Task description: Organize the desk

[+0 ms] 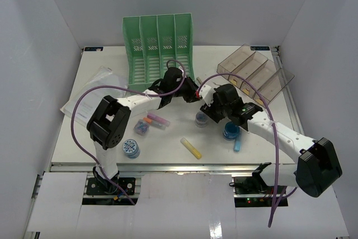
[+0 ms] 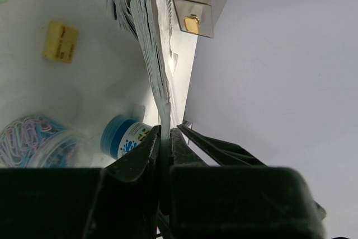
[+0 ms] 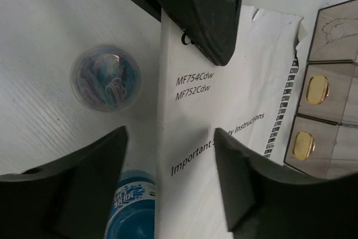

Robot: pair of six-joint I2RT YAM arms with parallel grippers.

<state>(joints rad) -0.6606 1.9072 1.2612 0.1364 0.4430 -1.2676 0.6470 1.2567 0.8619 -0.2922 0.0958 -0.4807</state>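
The white desk (image 1: 168, 152) carries scattered stationery. My left gripper (image 1: 193, 92) hangs over its middle and is shut on a thin white booklet (image 2: 151, 54), seen edge-on between the jaws of the left gripper (image 2: 164, 132). The right wrist view shows the booklet (image 3: 224, 99) flat-on, printed "Important Safety Instructions", with a left finger (image 3: 207, 4) clamped on its far end. My right gripper (image 3: 170, 138) stands open, its two fingers apart on either side of the booklet's near part and not pressing it. From above, the right gripper (image 1: 208, 104) sits right beside the left one.
A green file rack (image 1: 158, 46) stands at the back, a clear brown tray (image 1: 254, 74) with gold clips (image 3: 313, 90) at back right. Nearby lie a paper-clip jar (image 3: 106, 76), a blue tub (image 3: 131, 205), a yellow highlighter (image 1: 191, 147), pink markers (image 1: 156, 120) and a plastic sleeve (image 1: 95, 96).
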